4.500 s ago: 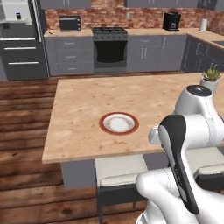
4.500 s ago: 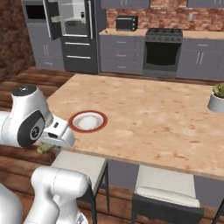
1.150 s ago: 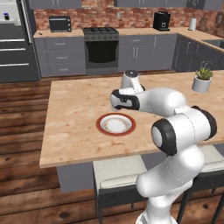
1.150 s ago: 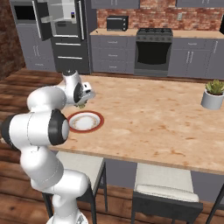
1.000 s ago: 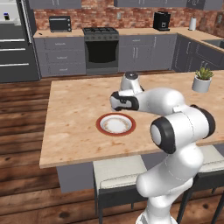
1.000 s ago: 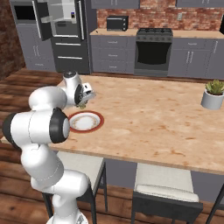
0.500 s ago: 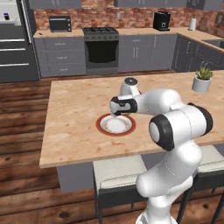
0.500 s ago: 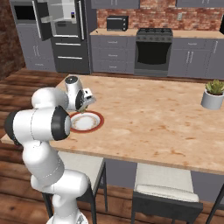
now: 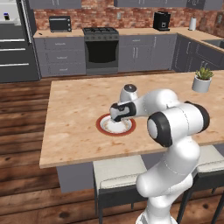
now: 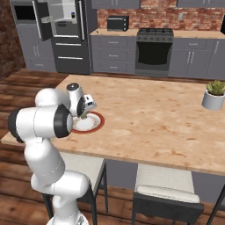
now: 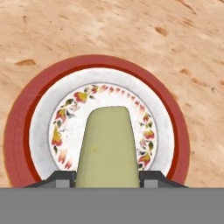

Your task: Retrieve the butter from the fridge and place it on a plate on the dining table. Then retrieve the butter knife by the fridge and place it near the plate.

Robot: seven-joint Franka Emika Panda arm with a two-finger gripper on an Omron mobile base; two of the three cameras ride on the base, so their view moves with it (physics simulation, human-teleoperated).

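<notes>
Butter, a pale yellow-green stick, sits pinched between the fingertips of the gripper, hanging right over the white centre of the plate. The red-rimmed plate rests on the wooden counter, with a potted plant far toward 3 o'clock.

The small pale yellow-green butter stick sits between the jaws, directly over the round red-rimmed plate on the light wooden dining table.
</notes>
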